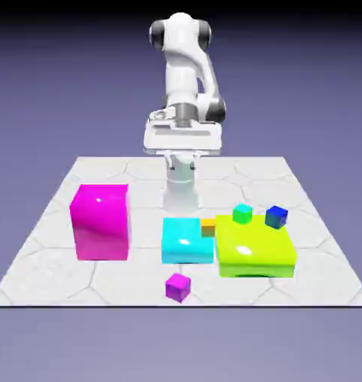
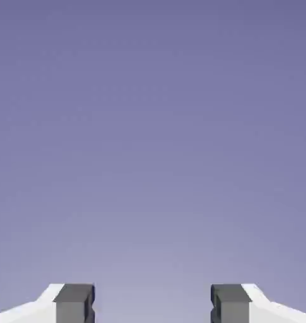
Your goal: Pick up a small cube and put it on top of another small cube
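Well apart: small cube (image 1: pixel 178 286), claw (image 2: pixel 153 303).

White hexagon-tiled table (image 1: pixel 57 268), all items ahead of the pincer (image 1: pixel 181 153): tall magenta block (image 1: pixel 101 221), cyan block (image 1: pixel 187 240), lime slab (image 1: pixel 254 250), tiny glossy purple cube (image 1: pixel 178 287).

White arm (image 1: pixel 185 82) upright at top centre, tall magenta block (image 1: pixel 101 221) at left, cyan block (image 1: pixel 187 240) in the middle, lime slab (image 1: pixel 256 248) at right carrying green cube (image 1: pixel 242 214) and blue cube (image 1: pixel 276 216), small purple cube (image 1: pixel 178 286) alone at lower centre
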